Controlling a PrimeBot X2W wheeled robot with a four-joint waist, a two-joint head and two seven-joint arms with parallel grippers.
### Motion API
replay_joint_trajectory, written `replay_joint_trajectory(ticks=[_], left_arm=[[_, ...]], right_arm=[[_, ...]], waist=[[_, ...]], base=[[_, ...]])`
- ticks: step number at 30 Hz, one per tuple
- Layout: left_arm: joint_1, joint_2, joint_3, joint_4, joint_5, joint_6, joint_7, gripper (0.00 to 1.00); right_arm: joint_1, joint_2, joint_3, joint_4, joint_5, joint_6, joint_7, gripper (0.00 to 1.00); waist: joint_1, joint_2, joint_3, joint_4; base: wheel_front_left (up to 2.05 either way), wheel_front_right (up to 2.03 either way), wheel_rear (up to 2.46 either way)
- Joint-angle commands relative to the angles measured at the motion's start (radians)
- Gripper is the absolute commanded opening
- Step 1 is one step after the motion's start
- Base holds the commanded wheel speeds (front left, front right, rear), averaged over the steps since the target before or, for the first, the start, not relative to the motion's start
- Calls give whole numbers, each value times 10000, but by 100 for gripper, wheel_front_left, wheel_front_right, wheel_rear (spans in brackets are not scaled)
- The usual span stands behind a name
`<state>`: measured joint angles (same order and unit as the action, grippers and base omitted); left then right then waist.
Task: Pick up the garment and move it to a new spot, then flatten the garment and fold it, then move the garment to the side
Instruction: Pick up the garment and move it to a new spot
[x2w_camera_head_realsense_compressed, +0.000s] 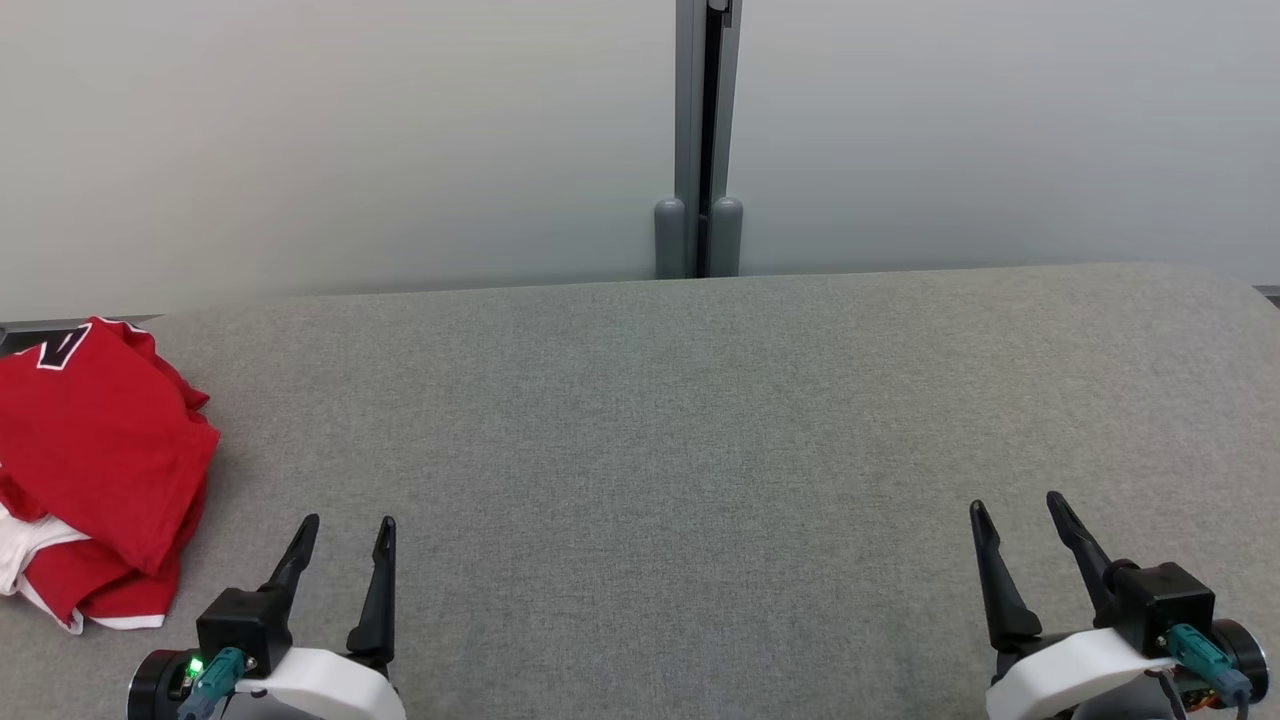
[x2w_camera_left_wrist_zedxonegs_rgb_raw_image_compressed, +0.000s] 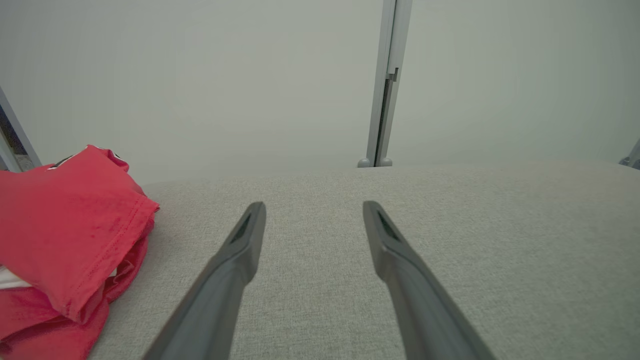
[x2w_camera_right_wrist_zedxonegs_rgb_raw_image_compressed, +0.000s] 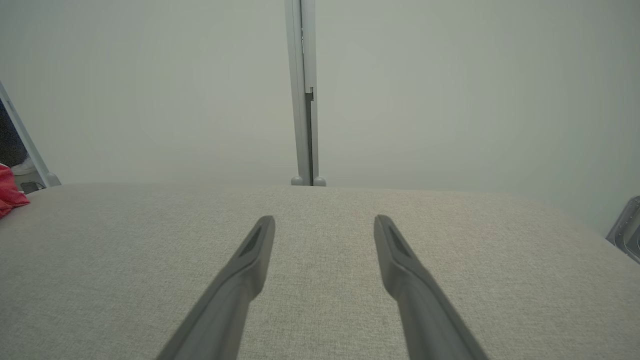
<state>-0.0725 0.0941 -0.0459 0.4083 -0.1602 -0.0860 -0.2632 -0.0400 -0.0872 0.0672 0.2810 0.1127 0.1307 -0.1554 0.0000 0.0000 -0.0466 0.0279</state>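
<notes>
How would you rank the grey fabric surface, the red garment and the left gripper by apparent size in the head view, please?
1. grey fabric surface
2. red garment, partly cropped
3. left gripper, nearest the camera

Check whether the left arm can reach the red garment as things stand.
Probably yes: the left gripper is open, the red garment lies close to its left, with only grey table between.
</notes>
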Motion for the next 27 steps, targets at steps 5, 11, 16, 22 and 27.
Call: replay_joint_trajectory(ticks=[5,11,16,22,27], left_arm=[[-246,26,15,87,-58,-53,-21,100],[-485,11,18,122,-113,-86,-21,100],[-725,23,82,107,-256,-101,-21,100],[-883,73,160,74,-240,-56,-21,100],[-925,86,264,-59,-246,-58,-19,100]], right_arm=[[78,-23,-106,-33,-8,0,-44,100],[65,-15,-113,-225,-60,0,-46,100],[31,-50,38,-629,-5,0,81,100],[-74,-27,396,-1093,80,0,258,100],[-67,2,557,-1306,90,-1,354,100]], waist=[[0,0,40,120],[0,0,112,598],[0,0,189,1452],[0,0,268,2720],[0,0,338,3760]], base=[[0,0,0],[0,0,0],[0,0,0],[0,0,0],[0,0,0]])
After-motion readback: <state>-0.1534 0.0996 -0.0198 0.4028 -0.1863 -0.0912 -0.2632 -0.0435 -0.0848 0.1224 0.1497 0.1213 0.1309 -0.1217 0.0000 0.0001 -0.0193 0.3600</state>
